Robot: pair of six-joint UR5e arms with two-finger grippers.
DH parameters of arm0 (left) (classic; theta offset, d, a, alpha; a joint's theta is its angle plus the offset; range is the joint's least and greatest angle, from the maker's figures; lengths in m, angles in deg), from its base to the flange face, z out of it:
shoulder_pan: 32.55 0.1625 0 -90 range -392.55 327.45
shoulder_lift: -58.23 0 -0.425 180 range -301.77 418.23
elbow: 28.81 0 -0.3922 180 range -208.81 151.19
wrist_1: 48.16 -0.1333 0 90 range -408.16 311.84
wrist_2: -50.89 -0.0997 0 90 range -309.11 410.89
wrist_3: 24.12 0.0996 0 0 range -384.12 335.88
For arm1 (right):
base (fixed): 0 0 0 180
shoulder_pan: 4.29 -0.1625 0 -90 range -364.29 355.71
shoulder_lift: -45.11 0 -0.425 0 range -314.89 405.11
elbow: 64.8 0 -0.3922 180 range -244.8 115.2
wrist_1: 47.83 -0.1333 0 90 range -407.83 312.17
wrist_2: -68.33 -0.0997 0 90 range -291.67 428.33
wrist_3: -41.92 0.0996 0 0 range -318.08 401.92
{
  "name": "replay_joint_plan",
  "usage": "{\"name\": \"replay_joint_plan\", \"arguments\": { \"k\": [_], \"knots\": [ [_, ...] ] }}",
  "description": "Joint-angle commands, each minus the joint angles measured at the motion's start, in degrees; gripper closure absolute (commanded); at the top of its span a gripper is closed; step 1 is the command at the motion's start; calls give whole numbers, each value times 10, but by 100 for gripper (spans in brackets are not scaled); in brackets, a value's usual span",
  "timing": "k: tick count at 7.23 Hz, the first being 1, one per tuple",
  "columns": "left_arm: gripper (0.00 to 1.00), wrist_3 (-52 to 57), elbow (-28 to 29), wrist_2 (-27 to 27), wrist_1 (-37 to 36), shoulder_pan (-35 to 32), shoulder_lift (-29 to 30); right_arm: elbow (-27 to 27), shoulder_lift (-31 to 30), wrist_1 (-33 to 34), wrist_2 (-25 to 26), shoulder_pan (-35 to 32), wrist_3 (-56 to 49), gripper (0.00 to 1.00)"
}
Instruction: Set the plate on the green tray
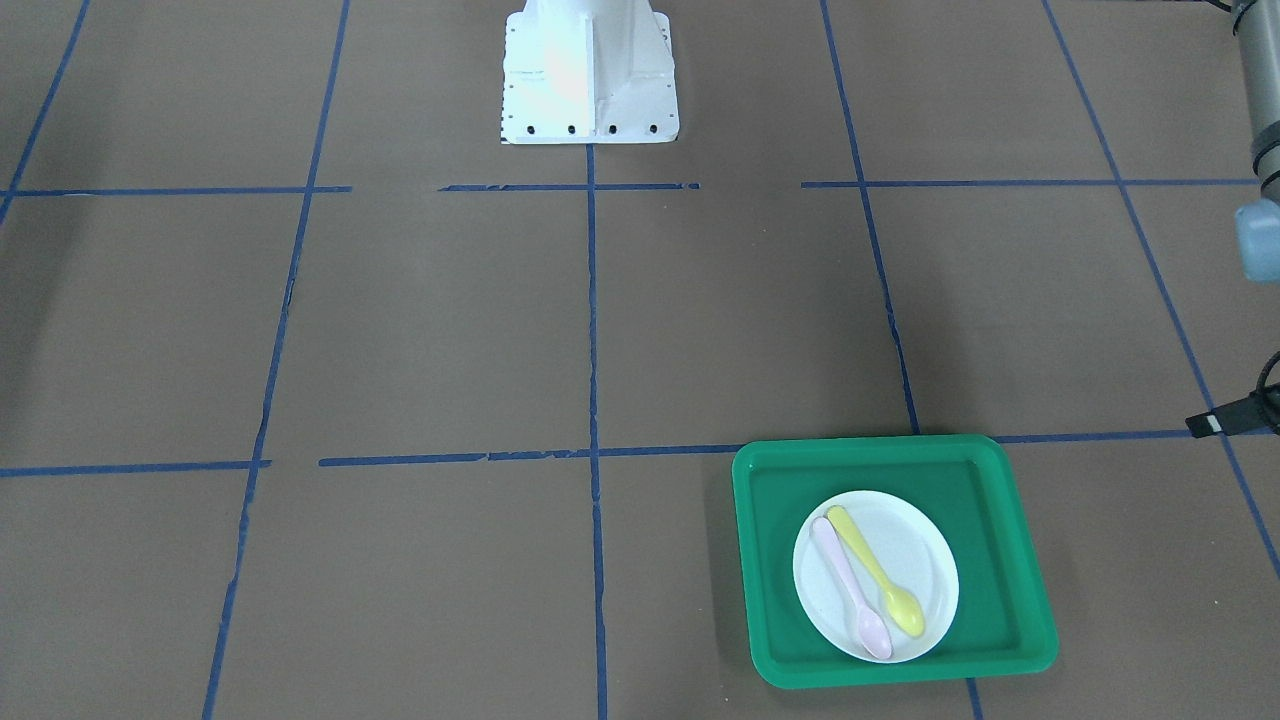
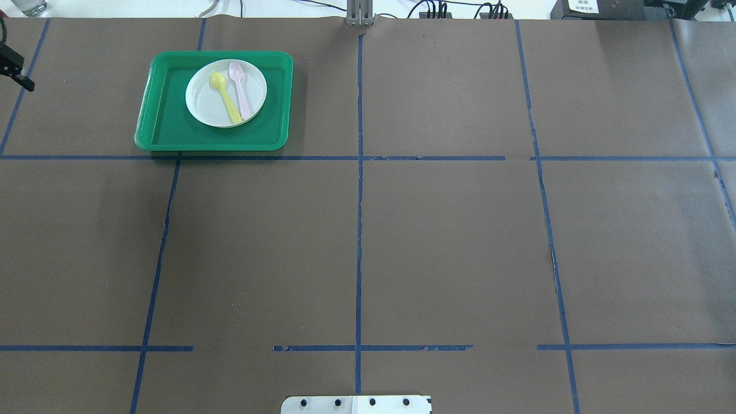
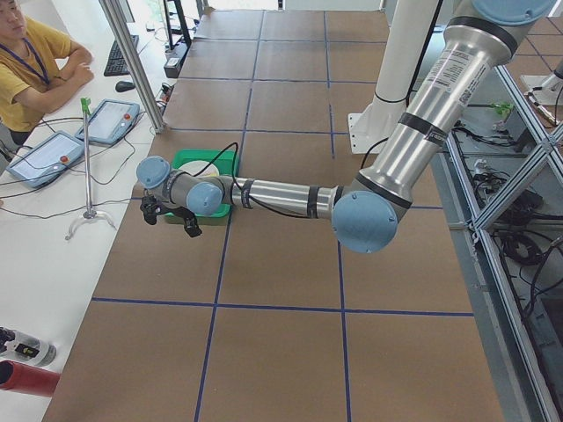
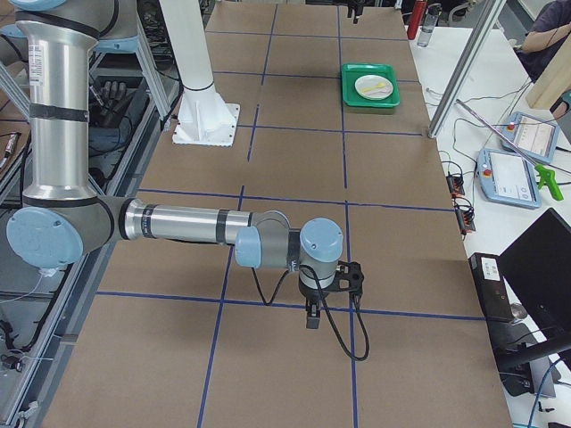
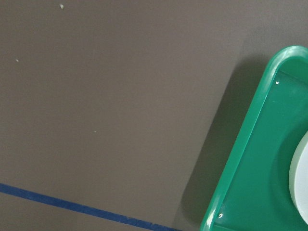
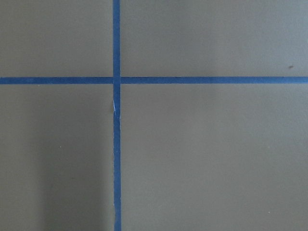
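Note:
The white plate [image 1: 905,560] lies flat in the green tray [image 1: 770,560] at the table's far left, as the overhead view shows [image 2: 207,103]. A pink spoon [image 1: 850,590] and a yellow spoon [image 1: 880,575] lie on the plate. My left gripper [image 3: 170,220] hovers off the tray's outer side, empty, with its fingers apart. One of its fingers [image 2: 23,80] shows at the overhead view's left edge. The left wrist view shows the tray's corner [image 5: 245,159] and the plate's edge [image 5: 301,178]. My right gripper [image 4: 326,299] hangs over bare table far from the tray; it is open and empty.
The robot's white base [image 1: 590,75] stands at the table's near middle. An operator [image 3: 31,61] sits past the table's far edge beside teach pendants [image 3: 44,158] and a metal post [image 3: 132,61]. Blue tape lines grid the brown table [image 2: 448,241].

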State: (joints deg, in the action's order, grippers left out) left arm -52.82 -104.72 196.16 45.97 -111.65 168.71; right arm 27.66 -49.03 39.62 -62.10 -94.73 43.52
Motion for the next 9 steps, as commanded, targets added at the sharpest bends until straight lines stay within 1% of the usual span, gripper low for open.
{"name": "replay_joint_plan", "arguments": {
  "k": [1,2,3,4,5,6,7,8,9],
  "knots": [
    [4,73,-67,-1,-49,-17,-63,0,0,0,0,0,0,0],
    [4,119,-120,-1,-74,-19,-109,0,0,0,0,0,0,0],
    [2,132,-176,-2,-83,-27,-167,0,0,0,0,0,0,0],
    [2,159,-214,-14,-80,-27,-213,0,0,0,0,0,0,0],
    [1,230,-216,-46,-99,-28,-221,0,0,0,0,0,0,0],
    [0,282,-216,-73,-133,-30,-221,0,0,0,0,0,0,0],
    [0,377,-218,-83,-154,-42,-262,0,0,0,0,0,0,0],
    [0,371,-200,-80,-156,-50,-258,0,0,0,0,0,0,0],
    [0,373,-183,-82,-148,-103,-258,0,0,0,0,0,0,0]
  ]
}}
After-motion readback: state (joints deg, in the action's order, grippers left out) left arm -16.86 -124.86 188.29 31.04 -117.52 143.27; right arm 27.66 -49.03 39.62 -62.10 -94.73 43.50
